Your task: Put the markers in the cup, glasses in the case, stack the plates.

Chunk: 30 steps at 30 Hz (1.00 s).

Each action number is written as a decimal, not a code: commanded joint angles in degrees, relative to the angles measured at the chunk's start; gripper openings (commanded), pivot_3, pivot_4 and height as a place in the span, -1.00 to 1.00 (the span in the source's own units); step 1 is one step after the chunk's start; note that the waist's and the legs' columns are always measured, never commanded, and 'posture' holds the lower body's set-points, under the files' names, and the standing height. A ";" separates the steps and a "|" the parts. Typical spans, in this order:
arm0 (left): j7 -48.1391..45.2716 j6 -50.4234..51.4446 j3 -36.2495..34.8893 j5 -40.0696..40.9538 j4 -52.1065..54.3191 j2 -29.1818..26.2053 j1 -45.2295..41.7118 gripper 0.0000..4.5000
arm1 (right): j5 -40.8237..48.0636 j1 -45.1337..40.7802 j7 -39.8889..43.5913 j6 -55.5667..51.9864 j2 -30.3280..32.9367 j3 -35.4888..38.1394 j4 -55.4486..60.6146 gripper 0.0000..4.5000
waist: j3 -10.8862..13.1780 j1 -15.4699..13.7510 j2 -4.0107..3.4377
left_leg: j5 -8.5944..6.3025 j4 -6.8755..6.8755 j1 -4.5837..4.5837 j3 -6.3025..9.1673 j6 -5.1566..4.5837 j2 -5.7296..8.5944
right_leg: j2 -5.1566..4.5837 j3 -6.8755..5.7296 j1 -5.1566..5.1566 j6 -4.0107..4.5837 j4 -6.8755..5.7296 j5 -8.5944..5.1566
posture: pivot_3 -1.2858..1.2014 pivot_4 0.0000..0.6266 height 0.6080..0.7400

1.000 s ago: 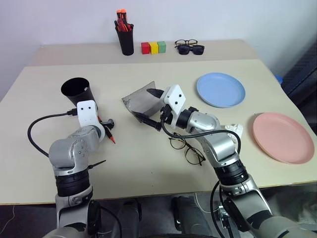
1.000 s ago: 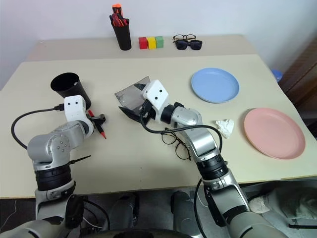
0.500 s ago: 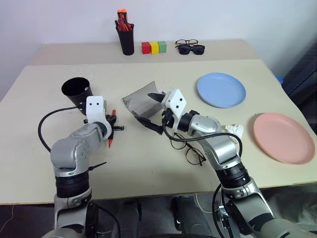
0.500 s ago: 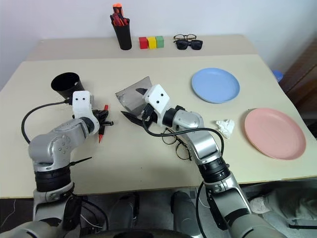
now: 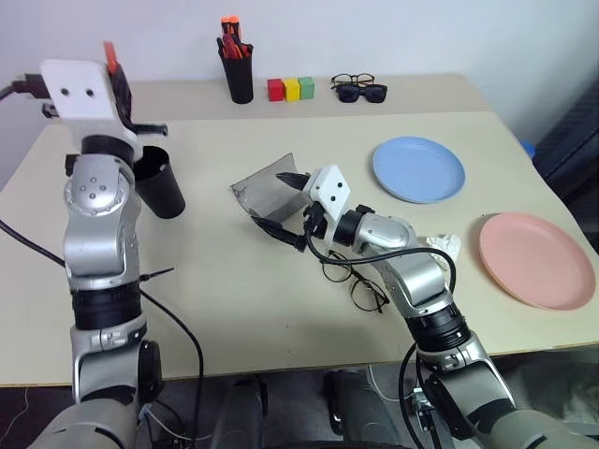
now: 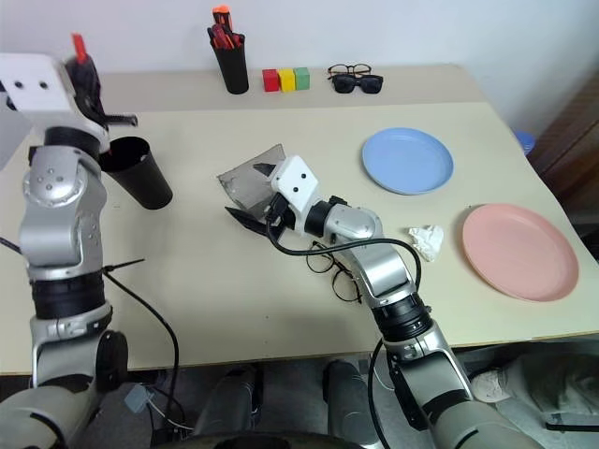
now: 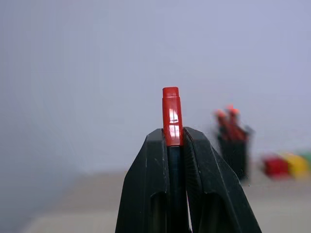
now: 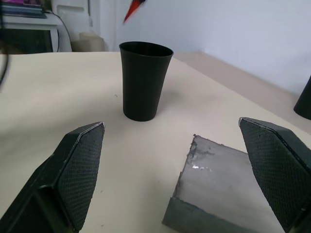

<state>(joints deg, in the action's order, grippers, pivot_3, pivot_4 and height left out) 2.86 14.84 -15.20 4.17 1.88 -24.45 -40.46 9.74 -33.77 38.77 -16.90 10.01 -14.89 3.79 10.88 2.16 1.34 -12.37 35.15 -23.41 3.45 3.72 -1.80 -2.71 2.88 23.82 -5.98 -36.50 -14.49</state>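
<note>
Jaws clenched on the black marker with red ends (image 7: 171, 127), the left gripper (image 7: 173, 138) hangs above the wide black tapered plastic cup (image 5: 157, 181) near the beige table's (image 5: 234, 309) left edge, while the right gripper (image 8: 177, 160) gapes released at the grey hard-shell case (image 5: 266, 187).

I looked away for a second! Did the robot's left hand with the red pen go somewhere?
Yes. The left gripper went up with the marker. Before, it was low on the table in front of the black cup; now it is above the cup.

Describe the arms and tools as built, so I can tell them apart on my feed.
Both arms are silver-grey metal with black joint bands, and loose black cables loop along them. Each wrist carries a white camera box. The left tool and right tool each have two black fingers; the right's pads are cross-hatched.
</note>
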 commanded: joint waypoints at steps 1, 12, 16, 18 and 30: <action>2.41 -8.25 -0.05 -3.52 -8.54 -0.66 -2.16 -0.97 | 0.13 -1.36 -0.25 1.50 -0.91 0.04 1.04 1.00 | 0.00 -0.03 0.00 | 0.00 0.00 -0.01 0.00 0.00 0.00 | 0.00 0.00 0.00 0.00 0.00 0.00 | 0.03 -0.52 1.00; 2.44 -19.22 -0.83 -2.73 -19.04 0.40 1.32 -0.97 | -0.40 -0.41 -2.76 1.47 -0.70 0.78 2.10 1.00 | 0.00 0.08 0.00 | 0.00 0.01 -0.01 0.00 0.00 0.00 | 0.00 -0.01 0.03 -0.01 -0.06 0.01 | 0.03 -0.52 1.00; 3.01 -19.86 -0.84 -2.47 -20.21 1.12 1.55 -0.45 | -0.43 -0.63 -3.10 1.62 -0.71 0.63 1.98 1.00 | 0.00 0.04 0.00 | 0.00 0.03 -0.01 0.01 0.00 0.00 | 0.00 -0.01 0.03 -0.01 -0.09 0.01 | 0.03 -0.52 1.00; 3.15 -20.26 -1.16 -1.79 -20.35 1.48 1.41 -0.04 | -0.45 -0.93 -3.17 1.73 -0.73 0.68 1.67 1.00 | 0.00 0.05 0.00 | 0.00 0.03 -0.01 0.00 0.00 0.00 | 0.00 -0.01 0.03 -0.01 -0.10 0.01 | 0.03 -0.52 1.00; -19.79 -4.65 7.80 14.49 0.53 1.55 5.04 0.34 | -0.12 -1.13 -1.86 1.44 3.49 3.24 1.30 1.00 | 0.00 -0.19 0.00 | 0.01 0.04 -0.01 0.01 0.01 0.00 | -0.02 -0.01 0.00 -0.01 -0.12 0.01 | 0.03 -0.52 1.00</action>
<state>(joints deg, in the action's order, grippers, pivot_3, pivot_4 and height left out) -11.47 4.56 -10.81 15.70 -2.21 -22.13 -36.34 9.25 -33.82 36.38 -16.22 12.25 -14.32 3.66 10.88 1.97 1.34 -12.37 35.20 -23.41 3.46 3.73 -1.78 -2.74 2.87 23.78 -5.99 -36.61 -14.49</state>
